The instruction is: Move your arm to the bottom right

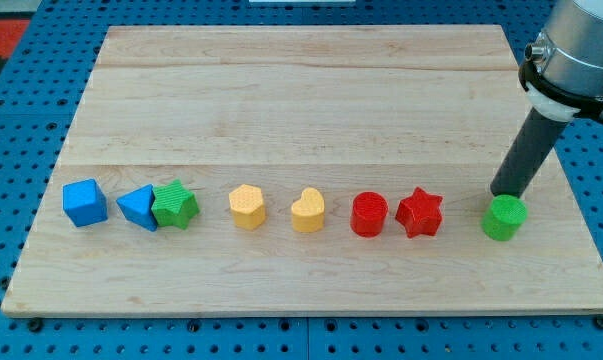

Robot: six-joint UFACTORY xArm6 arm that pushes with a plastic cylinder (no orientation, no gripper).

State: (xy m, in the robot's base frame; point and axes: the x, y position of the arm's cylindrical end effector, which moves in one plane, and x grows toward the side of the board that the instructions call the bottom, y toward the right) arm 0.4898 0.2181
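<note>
My tip [501, 193] is at the view's right, just above and touching or nearly touching the top of a green cylinder [504, 218]. The dark rod rises from it up and to the right toward the arm's grey body [579, 45]. A row of blocks runs across the lower part of the wooden board [301, 90]: a blue cube [85, 202], a blue triangular block [137, 207], a green star [175, 205], a yellow hexagon [247, 207], a yellow heart [308, 210], a red cylinder [368, 214], and a red star [419, 212].
The board lies on a blue perforated table [11, 150]. The blue triangular block and the green star touch each other. The board's right edge [573, 190] is close to the green cylinder.
</note>
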